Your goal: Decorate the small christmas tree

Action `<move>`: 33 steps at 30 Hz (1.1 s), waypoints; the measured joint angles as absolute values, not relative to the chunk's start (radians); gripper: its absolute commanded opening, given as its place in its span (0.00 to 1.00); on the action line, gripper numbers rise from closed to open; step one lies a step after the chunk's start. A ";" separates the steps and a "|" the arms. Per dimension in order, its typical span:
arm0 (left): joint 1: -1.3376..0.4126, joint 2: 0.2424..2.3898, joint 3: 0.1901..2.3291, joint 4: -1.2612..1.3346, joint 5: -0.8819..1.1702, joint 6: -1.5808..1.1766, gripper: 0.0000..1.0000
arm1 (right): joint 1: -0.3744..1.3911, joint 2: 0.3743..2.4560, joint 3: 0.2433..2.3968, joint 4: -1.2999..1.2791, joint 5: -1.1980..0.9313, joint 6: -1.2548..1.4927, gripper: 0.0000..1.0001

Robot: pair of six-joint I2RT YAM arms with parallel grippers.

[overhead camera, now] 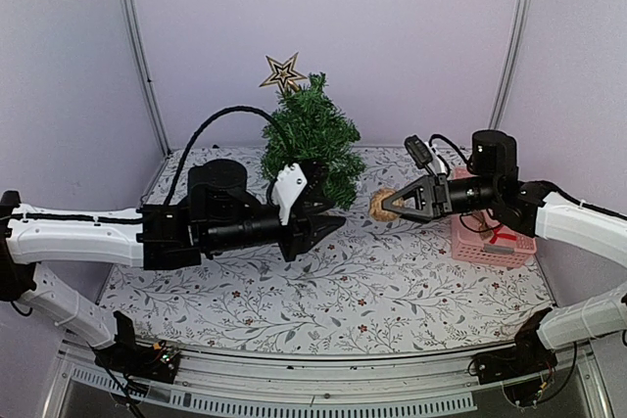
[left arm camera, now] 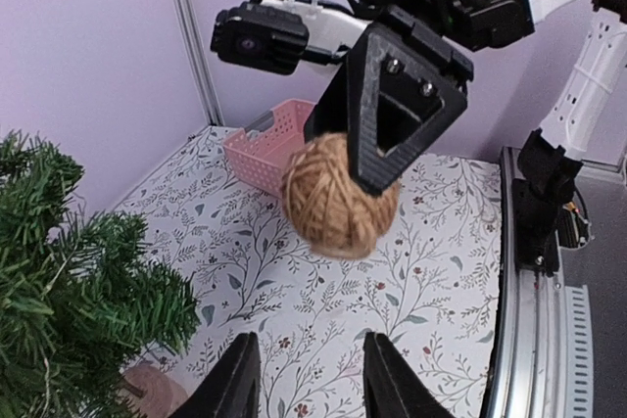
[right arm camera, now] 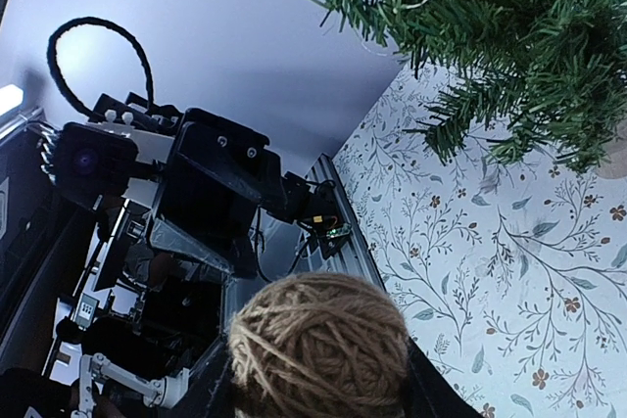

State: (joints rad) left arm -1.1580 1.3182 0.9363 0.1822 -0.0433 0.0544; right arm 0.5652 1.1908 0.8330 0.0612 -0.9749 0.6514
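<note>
Floral table (overhead camera: 392, 281), one tree (overhead camera: 313, 139), right tool (overhead camera: 389, 206) gripping one twine ball (right arm camera: 318, 345), left tool (left arm camera: 311, 348) parted

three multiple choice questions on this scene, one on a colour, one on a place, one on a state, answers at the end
1. What colour is the star-shaped topper on the small christmas tree?
A) red
B) gold
C) blue

2. Where does the pink plastic basket stand?
A) at the right side of the scene
B) left of the tree
C) in the tree's branches

3. What state is the right gripper in?
A) open and empty
B) shut on the topper
C) shut on the round brown twine ball

Answers:
1 B, the topper shows gold against the wall.
2 A, the top view shows the basket at the far right.
3 C, both wrist views show the ball clamped between the fingers.
</note>
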 measured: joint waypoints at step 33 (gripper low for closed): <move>-1.184 1.403 0.959 0.257 -0.074 0.088 0.00 | 0.674 1.272 0.865 0.116 -0.883 0.661 0.23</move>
State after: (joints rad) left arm -1.1843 1.4029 0.9588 0.2573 -0.0738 0.0875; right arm 0.6743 1.2720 0.8650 0.1158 -0.8825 0.6613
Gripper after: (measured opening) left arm 0.006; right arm 0.447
